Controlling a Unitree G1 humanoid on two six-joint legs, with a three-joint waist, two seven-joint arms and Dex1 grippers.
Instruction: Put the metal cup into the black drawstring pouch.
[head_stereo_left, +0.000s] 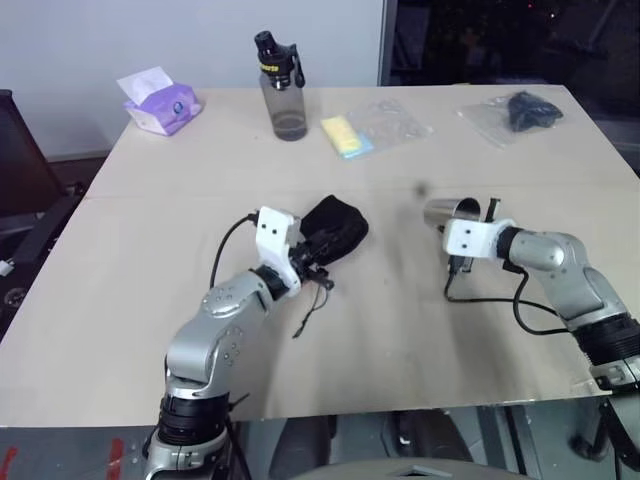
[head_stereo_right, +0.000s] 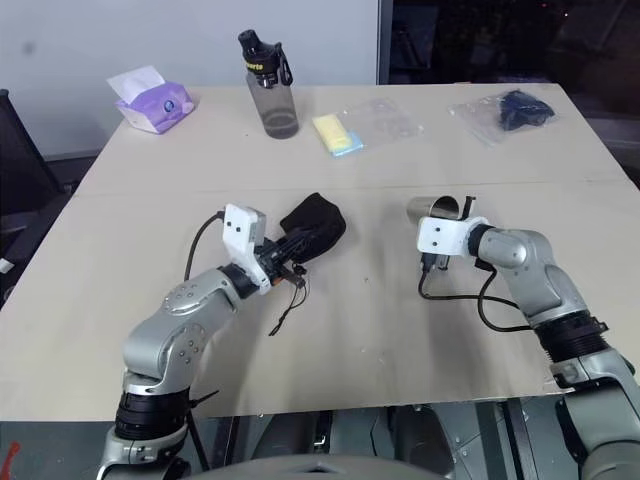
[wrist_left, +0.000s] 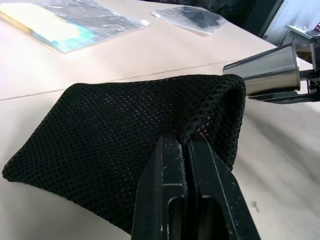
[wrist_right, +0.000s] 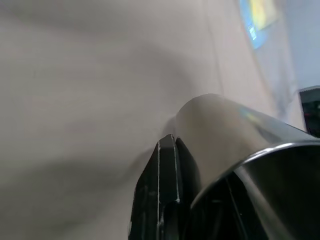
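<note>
Left gripper (head_stereo_left: 318, 262) is clamped on the black drawstring pouch (head_stereo_left: 335, 229), lifting one edge off the table (head_stereo_left: 150, 250); its thin cord (head_stereo_left: 310, 312) trails beside the wrist. Right gripper (head_stereo_left: 468, 215) is clamped on the rim wall of the metal cup (head_stereo_left: 444, 212). Shiny, tapered and empty, the cup lies horizontal above the table, base toward the pouch, well apart from it. Farther back stand a bottle (head_stereo_left: 282, 88), tissue pack (head_stereo_left: 160, 100) and two clear bags (head_stereo_left: 375, 125), (head_stereo_left: 510, 112).

Shiny metal cup (head_stereo_left: 445, 212) tipped on its side at centre right of the table, black mesh drawstring pouch (head_stereo_left: 335, 228) bunched at centre, well left of it
</note>
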